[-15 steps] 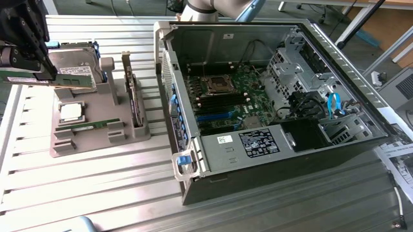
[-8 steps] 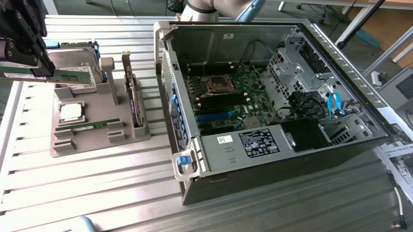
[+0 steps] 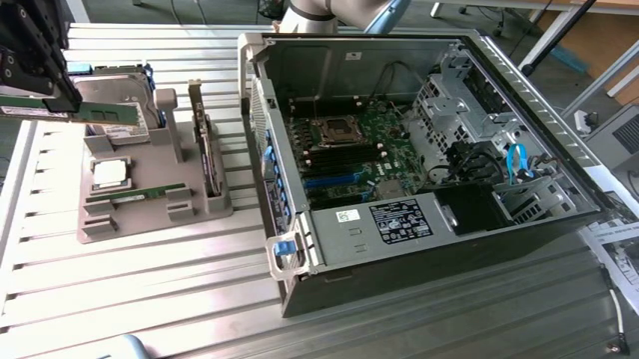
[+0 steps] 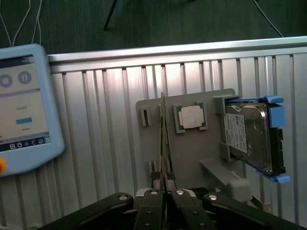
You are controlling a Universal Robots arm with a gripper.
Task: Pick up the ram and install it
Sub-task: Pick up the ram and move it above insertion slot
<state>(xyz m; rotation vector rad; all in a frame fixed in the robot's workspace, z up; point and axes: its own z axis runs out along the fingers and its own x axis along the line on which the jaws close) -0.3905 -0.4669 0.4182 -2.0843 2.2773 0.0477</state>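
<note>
Gripper clamped on one ram; one more stick lying in gray holder

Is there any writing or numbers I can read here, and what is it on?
Nothing can be read.
Black label on the computer case: too small.
White sticker inside it: too small.
Hard drive label: blurred.
Pendant screen: blurred.
Paper sheet: too small.
The ram in the gripper: white label, too small.
</note>
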